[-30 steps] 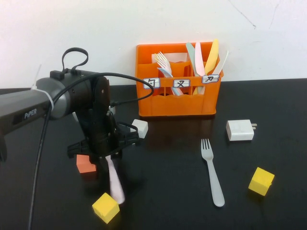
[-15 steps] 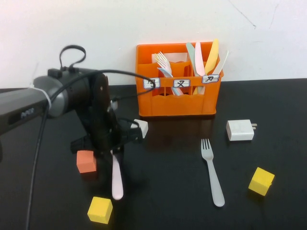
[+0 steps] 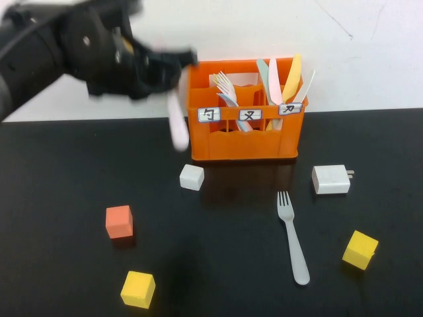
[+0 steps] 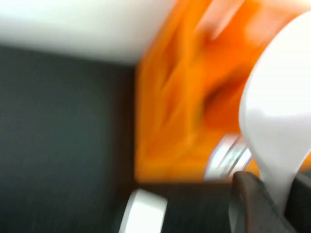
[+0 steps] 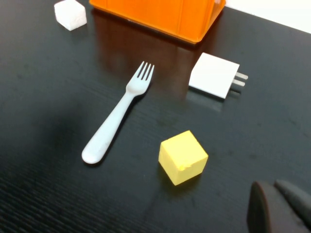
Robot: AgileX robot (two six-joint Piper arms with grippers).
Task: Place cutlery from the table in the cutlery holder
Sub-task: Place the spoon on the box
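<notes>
Carrying the pale pink spoon point(image 3: 177, 125) to the cutlery holder point(image 3: 246, 142) is the step in hand, and it looks roughly half the job, since the grey fork point(image 3: 293, 240) lies flat on the counter point(image 3: 66, 264) in front of the holder, between a white charger block point(image 3: 330, 179) and a yellow cube point(image 3: 360, 249). The left tool point(image 3: 173, 69) is up level with the holder's rim, just off its left end, clamped on the spoon's upper end so the spoon hangs down outside the holder's left wall. To do this well, the tip should be raised clear of the rim before moving across, then kept near upright and lowered into the left compartment before letting go; a tilted spoon could catch the wall or the forks already standing in the next slot. The high view alone shows the labels and which slots are filled. The left wrist view shows the spoon's pale bowl point(image 4: 279, 126) close against the blurred orange wall. The right wrist view shows the right tool point(image 5: 277, 211) closed and empty, high over the counter well in front of the holder, near the yellow cube point(image 5: 182, 157)
</notes>
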